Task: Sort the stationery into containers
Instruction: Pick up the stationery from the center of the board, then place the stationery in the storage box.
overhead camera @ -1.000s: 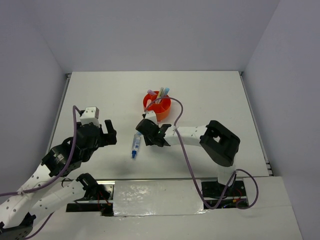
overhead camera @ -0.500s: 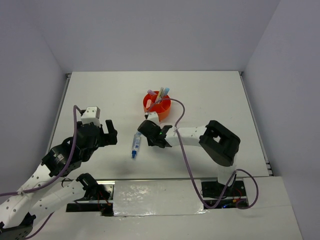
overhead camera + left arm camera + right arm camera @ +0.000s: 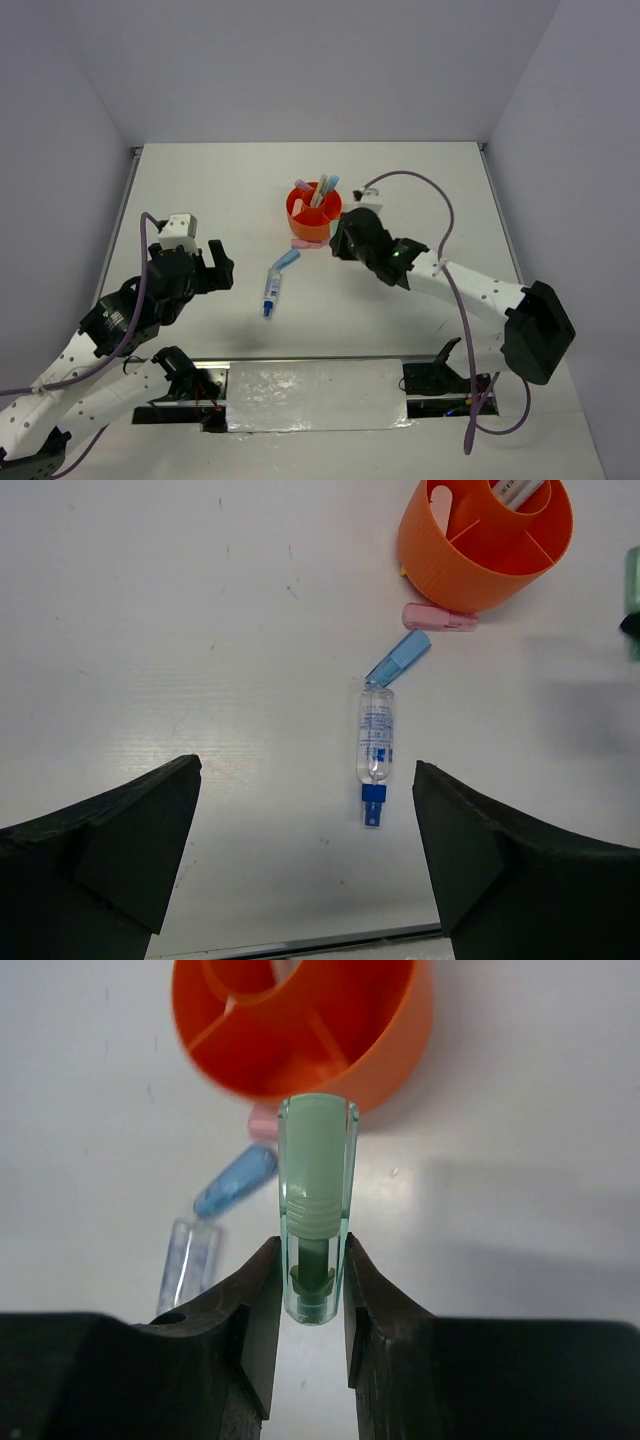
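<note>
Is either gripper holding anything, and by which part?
The right gripper holds a green highlighter, pinched at its clear end. The left gripper is open and empty.

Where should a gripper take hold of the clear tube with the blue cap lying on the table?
Mid-barrel, from straight above, jaws across its width: the tube lies flat, and the blue highlighter sits right at the end opposite its cap.
</note>
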